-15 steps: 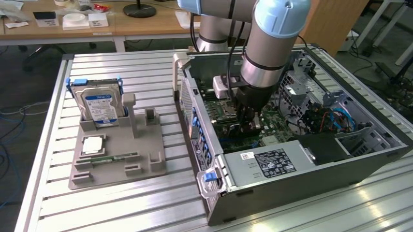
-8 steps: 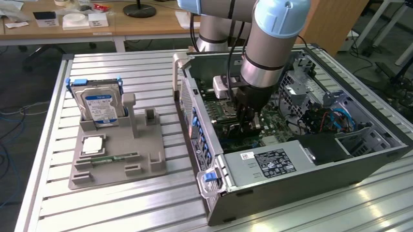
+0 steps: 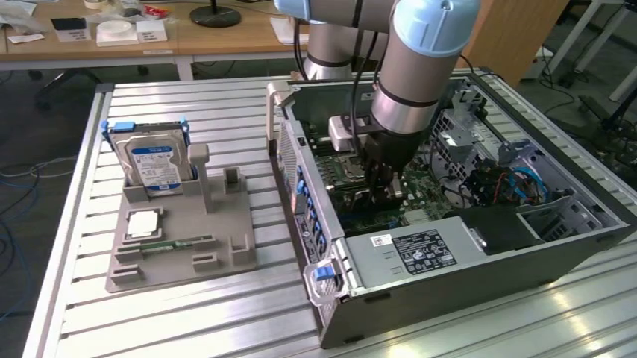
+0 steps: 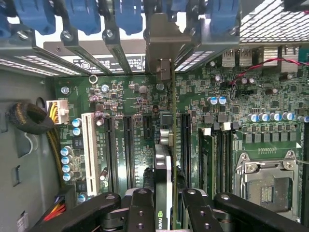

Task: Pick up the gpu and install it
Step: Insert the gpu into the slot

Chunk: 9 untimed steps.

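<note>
My gripper (image 3: pixel 384 183) is down inside the open computer case (image 3: pixel 557 253), over the green motherboard (image 4: pixel 120 96). In the wrist view my gripper (image 4: pixel 167 212) is shut on the gpu (image 4: pixel 164 164), which I see edge-on: a thin green board with a dark face. It stands upright between the two black fingers (image 4: pixel 140 210), directly over a long black slot. Its silver metal bracket (image 4: pixel 163 41) reaches into the row of rear slot openings, between the blue clips (image 4: pixel 128 14). Whether the card's edge is seated in the slot I cannot tell.
On the exterior view's left, a grey holder (image 3: pixel 214 242) carries a silver hard drive (image 3: pixel 154 165), a RAM stick (image 3: pixel 174 245) and a square chip. The power supply (image 3: pixel 423 250) lies at the case rear. A CPU socket (image 4: pixel 268 186) and a white slot (image 4: pixel 88 147) flank the card.
</note>
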Motion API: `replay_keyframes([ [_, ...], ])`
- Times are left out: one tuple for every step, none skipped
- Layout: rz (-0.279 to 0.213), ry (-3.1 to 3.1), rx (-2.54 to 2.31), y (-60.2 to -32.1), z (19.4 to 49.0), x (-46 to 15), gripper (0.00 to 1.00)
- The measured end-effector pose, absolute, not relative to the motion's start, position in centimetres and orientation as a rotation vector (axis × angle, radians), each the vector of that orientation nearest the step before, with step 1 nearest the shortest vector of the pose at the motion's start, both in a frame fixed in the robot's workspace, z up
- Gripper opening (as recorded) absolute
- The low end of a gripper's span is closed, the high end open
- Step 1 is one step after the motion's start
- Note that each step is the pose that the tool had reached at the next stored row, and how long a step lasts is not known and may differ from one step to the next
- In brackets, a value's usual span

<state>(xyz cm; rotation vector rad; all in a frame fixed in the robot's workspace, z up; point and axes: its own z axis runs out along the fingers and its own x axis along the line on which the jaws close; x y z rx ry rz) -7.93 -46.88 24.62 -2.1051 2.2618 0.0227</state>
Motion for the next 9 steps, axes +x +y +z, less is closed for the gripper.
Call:
replay_keyframes([
  [0.023,2.262,-2.105,-46.88,24.73,-7.92,0.27],
  [0.023,2.262,-2.105,-46.88,24.78,-7.92,0.27],
  [0.023,2.262,-2.105,-46.88,24.78,-7.92,0.27],
  [0.023,2.262,-2.105,-46.88,24.78,-7.92,0.27],
  [0.023,2.262,-2.105,-46.88,24.78,-7.92,0.27],
  [0.024,2.261,-2.105,-46.88,24.77,-7.92,0.27],
  [0.026,2.260,-2.104,-46.88,24.76,-7.93,0.27],
  [0.026,2.260,-2.104,-46.88,24.75,-7.93,0.27],
  [0.026,2.260,-2.104,-46.88,24.70,-7.93,0.27],
])
